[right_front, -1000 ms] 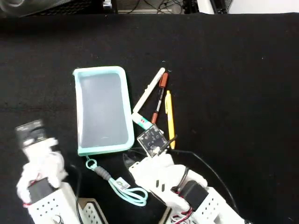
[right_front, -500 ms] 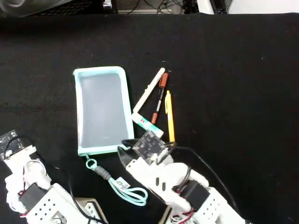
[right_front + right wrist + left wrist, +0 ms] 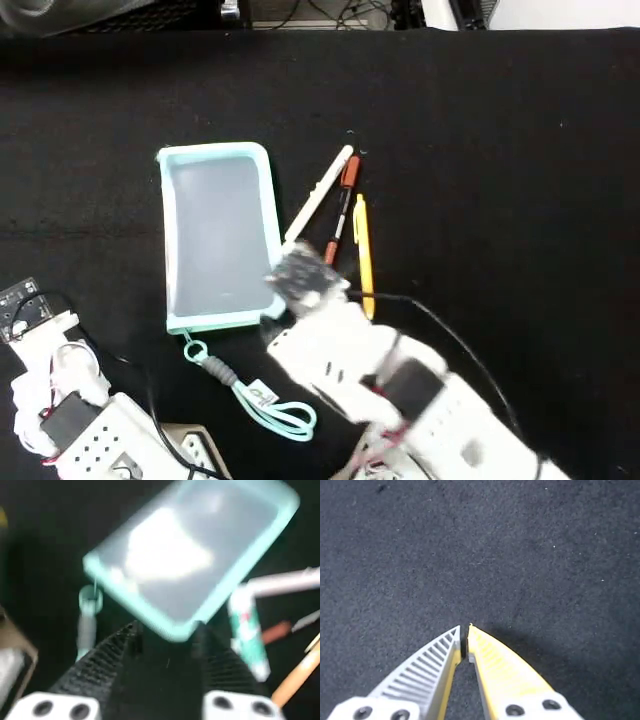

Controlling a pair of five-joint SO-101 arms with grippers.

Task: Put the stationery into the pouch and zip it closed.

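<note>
Pouch (image 3: 218,238) with a mint-green border and a grey, half-transparent face lies flat on the black table (image 3: 500,150), a little left of the middle. I cannot tell whether its zip is open or closed. From its near short edge a strap (image 3: 250,392) runs out over the cloth: a small ring, a grey cord, then a mint loop.

All the stationery is outside the pouch, on the table just beside its right long edge. A white pen (image 3: 318,195) lies slanted and closest to the pouch. An orange-brown marker (image 3: 340,212) lies next to it, their far ends almost meeting. A yellow pen (image 3: 364,250) lies on the far side of the marker, nearly parallel to the pouch edge.

The right arm leans over the near right corner of the pouch. In its wrist view the right gripper (image 3: 166,630) has its black fingers (image 3: 107,652) spread apart, one on each side of that corner, and nothing is held between them.

The left arm (image 3: 50,395) stands at the near left edge of the table, well apart from the pouch. The left gripper (image 3: 464,629) points down at bare cloth, its white and yellow fingers (image 3: 492,655) brought together at the tips, with nothing between them.
</note>
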